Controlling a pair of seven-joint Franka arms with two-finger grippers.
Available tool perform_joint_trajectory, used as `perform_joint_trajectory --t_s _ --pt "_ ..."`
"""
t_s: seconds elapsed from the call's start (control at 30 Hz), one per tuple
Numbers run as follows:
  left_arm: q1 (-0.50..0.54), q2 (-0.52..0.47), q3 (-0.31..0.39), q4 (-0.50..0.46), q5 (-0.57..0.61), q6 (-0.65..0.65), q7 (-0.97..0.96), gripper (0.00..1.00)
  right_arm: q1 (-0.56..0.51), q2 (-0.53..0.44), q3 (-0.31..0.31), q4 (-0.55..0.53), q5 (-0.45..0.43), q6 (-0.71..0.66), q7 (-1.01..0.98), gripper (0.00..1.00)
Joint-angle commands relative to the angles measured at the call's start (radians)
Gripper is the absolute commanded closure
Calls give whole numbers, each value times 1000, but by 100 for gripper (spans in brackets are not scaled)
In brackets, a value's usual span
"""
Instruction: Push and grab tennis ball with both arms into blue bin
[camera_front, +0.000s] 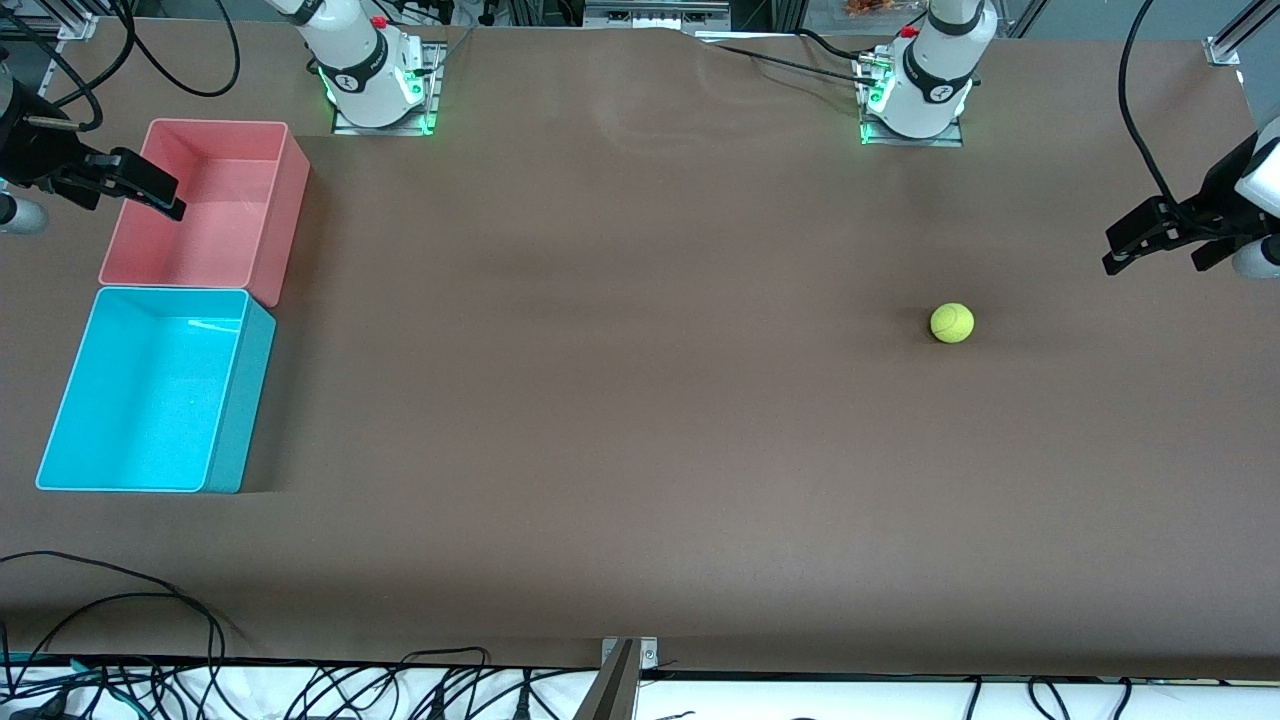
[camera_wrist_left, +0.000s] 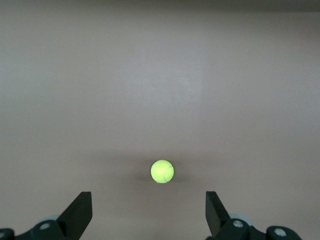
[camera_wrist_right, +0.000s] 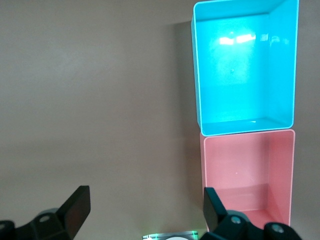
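The tennis ball (camera_front: 952, 322) lay alone on the brown table (camera_front: 620, 400), toward the left arm's end, well apart from both bins and touched by neither gripper. Its faint curved seam showed in the left wrist view (camera_wrist_left: 162, 171), where it sat on bare tabletop ahead of the gripper's two dark fingertips (camera_wrist_left: 80, 210).

The left gripper (camera_front: 1125, 245) hung in the air over the table edge at the left arm's end, its jaws spread wide and holding nothing; the ball rested near it, but with clear table between them.

The right gripper (camera_front: 165, 200) hung over the pink bin (camera_front: 270, 200), at the right arm's end of the table. In the right wrist view its fingers (camera_wrist_right: 77, 207) likewise stood wide apart, with nothing between them.

The blue bin (camera_front: 225, 400) stood at the same end as the pink one, nearer to the front camera and just beside it, the two short walls meeting or almost meeting. Both bins showed only their bare floors, with a bright reflection on the floor of the blue one (camera_wrist_right: 285, 65); the pink bin (camera_wrist_right: 280, 170) adjoined it in that view too.

The white bases of the right arm (camera_front: 365, 70) and the left arm (camera_front: 925, 75) stood along the table's edge farthest from the front camera, each lit green at its foot.
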Motion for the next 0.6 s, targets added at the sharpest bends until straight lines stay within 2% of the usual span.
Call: perform_joint_trajectory --t_s 0.0,0.57 --pt "3 4 -5 11 14 -7 22 0 1 -1 4 8 -2 -21 -7 0" --pt "1 12 -3 14 16 -7 18 0 6 -1 5 8 -4 -24 -9 0"
